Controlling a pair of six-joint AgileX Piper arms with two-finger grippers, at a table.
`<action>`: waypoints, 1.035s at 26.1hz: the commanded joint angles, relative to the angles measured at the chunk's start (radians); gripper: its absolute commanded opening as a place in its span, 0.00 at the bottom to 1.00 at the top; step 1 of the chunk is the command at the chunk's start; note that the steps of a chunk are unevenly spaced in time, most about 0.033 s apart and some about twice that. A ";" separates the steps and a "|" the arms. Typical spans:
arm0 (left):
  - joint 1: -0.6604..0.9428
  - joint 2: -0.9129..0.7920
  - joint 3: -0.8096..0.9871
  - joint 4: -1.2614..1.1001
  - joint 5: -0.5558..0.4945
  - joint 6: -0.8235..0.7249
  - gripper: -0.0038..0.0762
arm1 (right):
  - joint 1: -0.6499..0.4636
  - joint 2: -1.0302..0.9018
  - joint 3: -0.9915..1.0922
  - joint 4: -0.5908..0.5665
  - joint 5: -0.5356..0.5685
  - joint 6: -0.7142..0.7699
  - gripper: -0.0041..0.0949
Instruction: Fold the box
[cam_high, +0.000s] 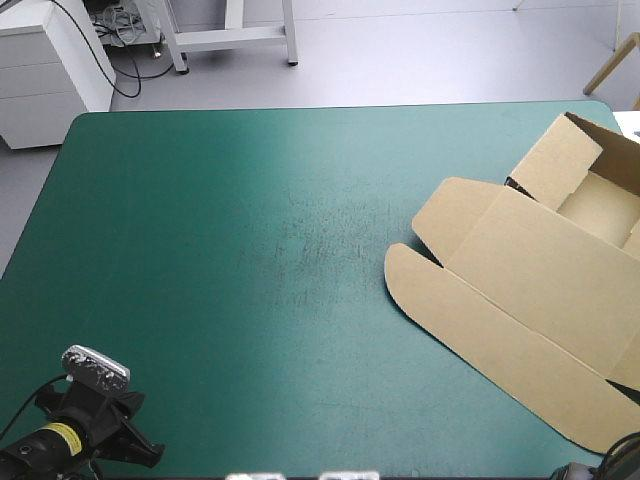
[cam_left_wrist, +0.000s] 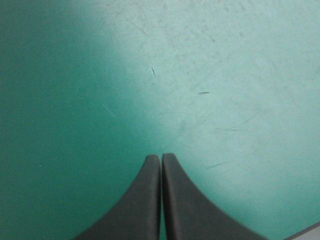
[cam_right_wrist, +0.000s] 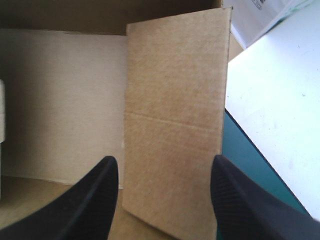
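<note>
My left gripper (cam_left_wrist: 161, 157) is pinched together over bare cover (cam_left_wrist: 75, 100). My right gripper (cam_right_wrist: 164, 160) stands half open over the box (cam_right_wrist: 175, 100), at the cover's right edge. Its far end looks raised, while the rest lies flat, unfolded.

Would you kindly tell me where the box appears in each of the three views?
High view: the box lies at the right side of the teal-green cover.
Left wrist view: not in it.
Right wrist view: the box spreads under and ahead of the open right gripper.
Shared landmark: the teal-green cover.
</note>
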 joint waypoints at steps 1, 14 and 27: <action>-0.002 0.008 -0.023 -0.001 -0.044 -0.010 0.04 | -0.006 -0.132 -0.009 0.079 -0.023 -0.073 0.56; -0.002 0.008 -0.023 -0.001 -0.042 -0.010 0.04 | -0.006 -0.589 0.443 0.279 -0.023 -0.159 0.36; -0.002 0.008 -0.023 -0.001 -0.040 -0.010 0.04 | 0.406 -1.164 0.949 0.181 -0.101 -0.369 0.02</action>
